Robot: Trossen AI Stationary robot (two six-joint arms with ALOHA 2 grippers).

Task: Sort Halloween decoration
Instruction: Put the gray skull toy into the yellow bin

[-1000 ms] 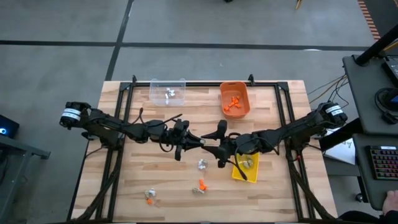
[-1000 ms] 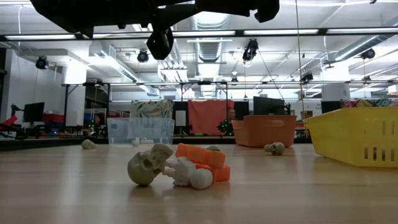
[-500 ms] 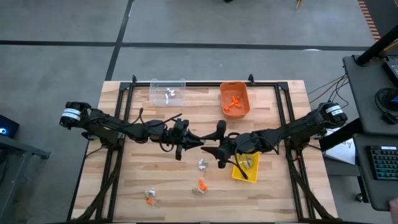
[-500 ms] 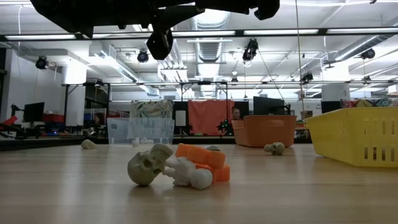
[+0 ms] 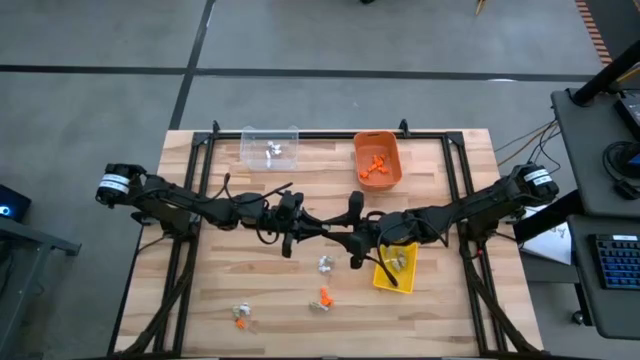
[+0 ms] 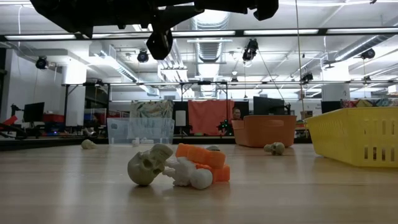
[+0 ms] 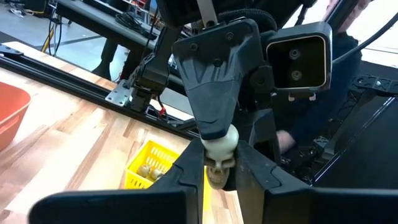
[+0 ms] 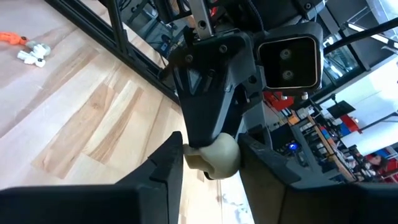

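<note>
Both arms meet above the table's middle. A tan-grey skull trinket (image 7: 219, 163) (image 8: 214, 155) sits between my left gripper (image 5: 322, 229) (image 7: 220, 167) and my right gripper (image 5: 347, 236) (image 8: 211, 157), and both are shut on it. From above, the grippers hide it. More trinkets lie on the wood: a silvery-tan pair (image 5: 325, 264), an orange-and-white group (image 5: 321, 298), and another group (image 5: 241, 316). In the low view a tan skull (image 6: 149, 165), an orange piece (image 6: 202, 158) and a white piece (image 6: 193, 177) lie together on the table. My left gripper pinches the skull between its two fingers (image 7: 189, 177), one on each side of the lower face part (image 7: 217, 175). It comes level from the table's left, and the skull is lifted clear. My right gripper has its fingers (image 8: 169, 165) against opposite sides of the rounded crown (image 8: 221, 152). It comes level from the table's right, turned crosswise to the left gripper's fingers.
A clear bin (image 5: 270, 147) and an orange bin (image 5: 378, 160) stand at the far edge. A yellow bin (image 5: 395, 265) holding tan pieces sits under the right arm. Black frame rails (image 5: 200, 200) run along the table's sides. Bare wood lies on the near right.
The right gripper has closed its fingers on the skull. The left arm has kept still. The trinkets on the table have not moved.
</note>
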